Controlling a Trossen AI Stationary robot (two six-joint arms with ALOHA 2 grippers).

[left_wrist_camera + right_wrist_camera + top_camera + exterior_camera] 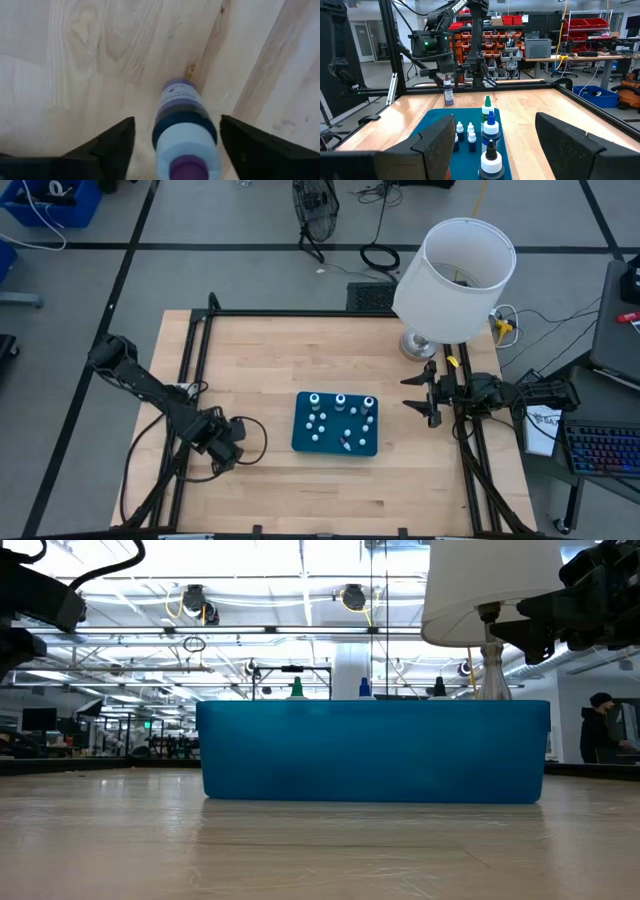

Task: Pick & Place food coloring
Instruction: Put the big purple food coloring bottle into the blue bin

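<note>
A teal tray (335,442) lies mid-table, with several tiny food coloring bottles (340,402) standing in it, dark-bodied with pale caps (490,128). One more bottle (184,130), purple-capped with a dark label, stands upright on the bare wood left of the tray (448,92). My left gripper (177,120) hangs above it, open, one finger on each side of the bottle with a gap showing to both. My right gripper (415,393) is open and hovers right of the tray, facing it (494,119).
A white-shaded lamp (455,275) stands at the table's far right corner, close behind the right arm. A black frame rail (330,312) runs around the table. Bare wood lies near and far of the tray. A person (600,730) stands far off in the room.
</note>
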